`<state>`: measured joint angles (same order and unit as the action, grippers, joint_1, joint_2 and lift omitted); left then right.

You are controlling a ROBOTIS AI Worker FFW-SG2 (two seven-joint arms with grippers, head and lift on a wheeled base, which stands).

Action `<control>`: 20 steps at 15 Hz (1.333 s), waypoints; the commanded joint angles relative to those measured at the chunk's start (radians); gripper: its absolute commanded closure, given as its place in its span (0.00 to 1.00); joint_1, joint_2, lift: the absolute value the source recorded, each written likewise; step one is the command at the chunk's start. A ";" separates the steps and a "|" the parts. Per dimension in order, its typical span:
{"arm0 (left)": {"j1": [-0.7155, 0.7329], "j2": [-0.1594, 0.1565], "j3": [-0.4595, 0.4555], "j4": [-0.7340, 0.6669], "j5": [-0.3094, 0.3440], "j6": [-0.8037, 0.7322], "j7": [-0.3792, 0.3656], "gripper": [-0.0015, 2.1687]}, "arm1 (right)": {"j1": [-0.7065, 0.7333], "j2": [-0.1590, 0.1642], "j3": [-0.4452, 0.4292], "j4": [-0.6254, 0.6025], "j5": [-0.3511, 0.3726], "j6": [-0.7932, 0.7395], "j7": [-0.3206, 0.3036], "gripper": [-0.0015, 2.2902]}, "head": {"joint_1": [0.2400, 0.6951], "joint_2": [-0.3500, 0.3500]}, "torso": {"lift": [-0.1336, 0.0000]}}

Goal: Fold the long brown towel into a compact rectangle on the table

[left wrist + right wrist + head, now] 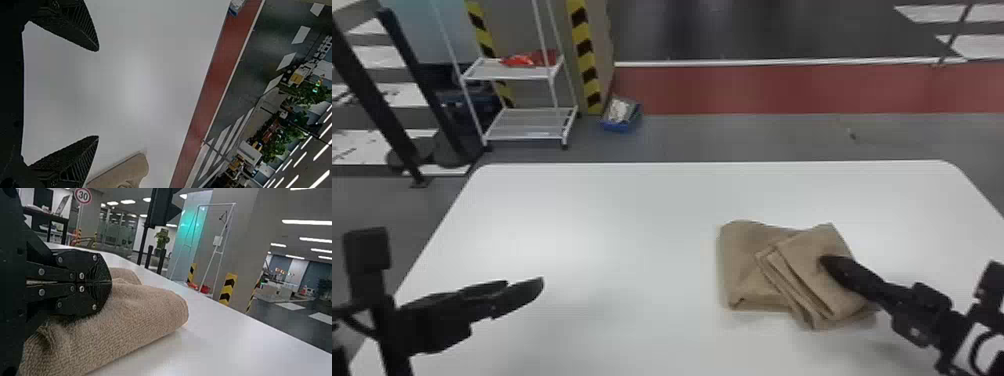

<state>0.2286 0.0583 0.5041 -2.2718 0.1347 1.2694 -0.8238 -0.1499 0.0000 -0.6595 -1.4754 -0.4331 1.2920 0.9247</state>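
1 brn towel [743,270], nubby, folds askew, on smooth tbl [582,225]

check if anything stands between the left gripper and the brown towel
Nothing visible stands between the left gripper and the brown towel, just a stretch of white table. The right gripper is at the towel's right part, so it might hinder a grasp there.

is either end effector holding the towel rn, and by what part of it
The left end effector is open and empty. The right end effector, shut, touches the top of the folded towel; whether its tips pinch cloth cannot be told.
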 commanded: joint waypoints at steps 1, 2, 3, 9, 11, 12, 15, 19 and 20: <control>0.000 -0.002 0.002 -0.009 0.008 0.003 0.000 0.04 | 0.003 0.001 -0.048 -0.005 -0.064 0.045 0.051 0.85 | 1.00 0.60 | 0.07; 0.000 -0.008 0.001 -0.014 0.008 0.006 0.002 0.04 | 0.012 0.001 -0.072 -0.022 -0.088 0.057 0.068 0.85 | 1.00 0.59 | 0.07; -0.002 -0.012 -0.009 -0.017 0.008 0.006 0.003 0.04 | 0.033 0.001 -0.088 -0.054 -0.105 0.066 0.077 0.85 | 1.00 0.59 | 0.07; -0.015 -0.061 -0.055 -0.118 0.022 0.135 0.037 0.04 | 0.262 0.001 -0.068 -0.448 -0.084 -0.035 -0.093 0.85 | 1.00 0.45 | 0.07; -0.011 -0.061 -0.065 -0.163 0.026 0.157 0.043 0.05 | 0.351 0.001 -0.009 -0.660 -0.041 -0.084 -0.202 0.85 | 1.00 0.40 | 0.07; -0.003 -0.061 -0.082 -0.173 0.033 0.153 0.046 0.05 | 0.401 0.001 0.031 -0.747 -0.009 -0.115 -0.242 0.85 | 1.00 0.36 | 0.07; -0.002 -0.061 -0.167 -0.181 0.036 0.144 0.077 0.05 | 0.635 0.001 0.248 -0.941 0.194 -0.378 -0.403 0.85 | 1.00 0.33 | 0.07; 0.018 -0.061 -0.276 -0.160 0.036 0.080 0.084 0.09 | 0.840 0.001 0.357 -0.971 0.224 -0.750 -0.638 0.85 | 1.00 0.25 | 0.07; 0.035 -0.061 -0.309 -0.147 0.033 -0.015 0.100 0.10 | 0.845 0.001 0.365 -0.971 0.224 -0.756 -0.659 0.85 | 1.00 0.23 | 0.07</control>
<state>0.2427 0.0000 0.2404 -2.4334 0.1694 1.3582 -0.7349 0.6778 0.0000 -0.3077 -2.4462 -0.2094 0.5630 0.2778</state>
